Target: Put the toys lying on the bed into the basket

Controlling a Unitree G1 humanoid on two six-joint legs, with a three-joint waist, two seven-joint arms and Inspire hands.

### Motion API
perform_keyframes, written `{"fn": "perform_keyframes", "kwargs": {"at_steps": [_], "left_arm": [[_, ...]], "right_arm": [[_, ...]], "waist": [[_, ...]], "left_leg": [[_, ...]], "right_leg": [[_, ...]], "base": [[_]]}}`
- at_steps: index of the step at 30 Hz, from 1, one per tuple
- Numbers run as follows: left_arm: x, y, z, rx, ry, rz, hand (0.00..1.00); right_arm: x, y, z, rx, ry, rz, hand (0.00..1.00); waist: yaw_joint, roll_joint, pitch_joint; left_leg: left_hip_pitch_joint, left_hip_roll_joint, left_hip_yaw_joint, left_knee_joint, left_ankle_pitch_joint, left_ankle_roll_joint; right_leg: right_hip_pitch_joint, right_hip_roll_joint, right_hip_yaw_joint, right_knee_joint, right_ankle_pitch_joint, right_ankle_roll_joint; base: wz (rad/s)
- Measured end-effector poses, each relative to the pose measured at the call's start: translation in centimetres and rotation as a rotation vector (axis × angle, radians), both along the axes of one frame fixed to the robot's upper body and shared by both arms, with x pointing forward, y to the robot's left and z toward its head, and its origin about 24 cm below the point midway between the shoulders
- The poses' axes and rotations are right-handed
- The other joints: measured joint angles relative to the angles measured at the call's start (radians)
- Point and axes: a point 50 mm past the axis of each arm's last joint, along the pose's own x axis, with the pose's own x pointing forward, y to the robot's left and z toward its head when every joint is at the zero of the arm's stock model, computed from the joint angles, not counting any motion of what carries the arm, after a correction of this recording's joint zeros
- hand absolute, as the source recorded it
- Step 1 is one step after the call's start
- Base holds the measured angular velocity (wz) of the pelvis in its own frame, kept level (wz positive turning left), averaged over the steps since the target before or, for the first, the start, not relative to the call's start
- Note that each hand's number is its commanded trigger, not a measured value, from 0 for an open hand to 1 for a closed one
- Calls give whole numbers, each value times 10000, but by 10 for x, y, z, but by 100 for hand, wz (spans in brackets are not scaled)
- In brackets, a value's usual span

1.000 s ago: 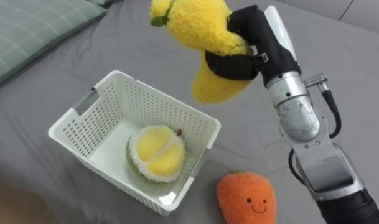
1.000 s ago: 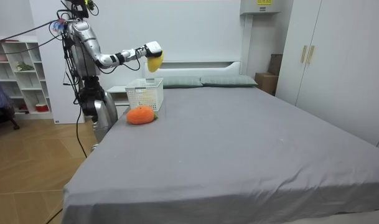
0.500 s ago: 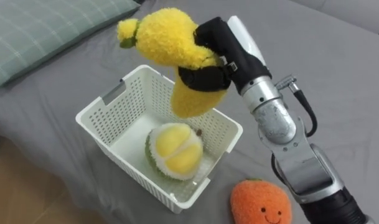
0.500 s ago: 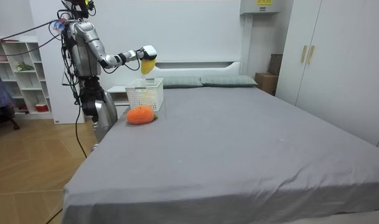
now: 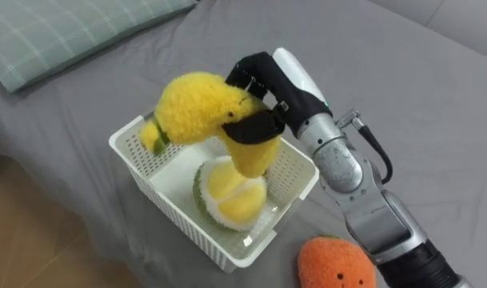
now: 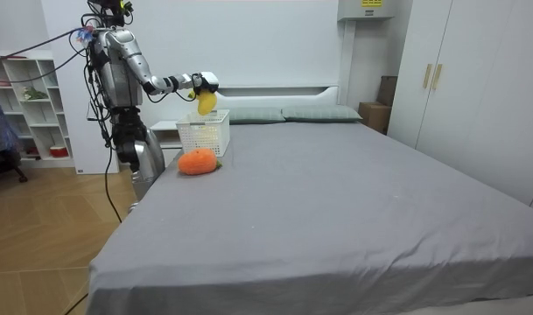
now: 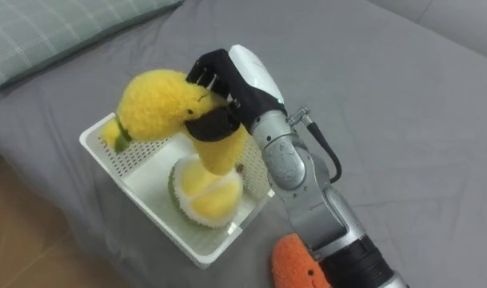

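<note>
Fingers of right hand clutch yellow plush, half-hiding durian toy.

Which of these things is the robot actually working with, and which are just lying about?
Part of the job: yellow plush toy in the right hand, white basket, durian plush inside it, orange plush on the bed.
Just lying about: pillow, shelf, wardrobe.

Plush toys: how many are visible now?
3. Yellow toy: held by the right robot hand over the basket. Durian toy: inside it. Orange toy: on the bed beside it.
</note>
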Motion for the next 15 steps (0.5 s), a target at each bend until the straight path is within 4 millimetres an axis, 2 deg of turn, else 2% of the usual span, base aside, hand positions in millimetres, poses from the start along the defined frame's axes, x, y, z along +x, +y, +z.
{"fn": "perform_keyframes", "kwargs": {"at_steps": [15], "left_arm": [[5,0,0,-17,-22,-229,0]], "right_arm": [[1,-3,-2,-94,4,-172,0]], "waist": [[-7,23,12]], "left_leg": [[-13,-6,-11,-3,-1,1]], "right_leg": [[-12,-4,9,-4,-1,2]], "base": [[0]]}}
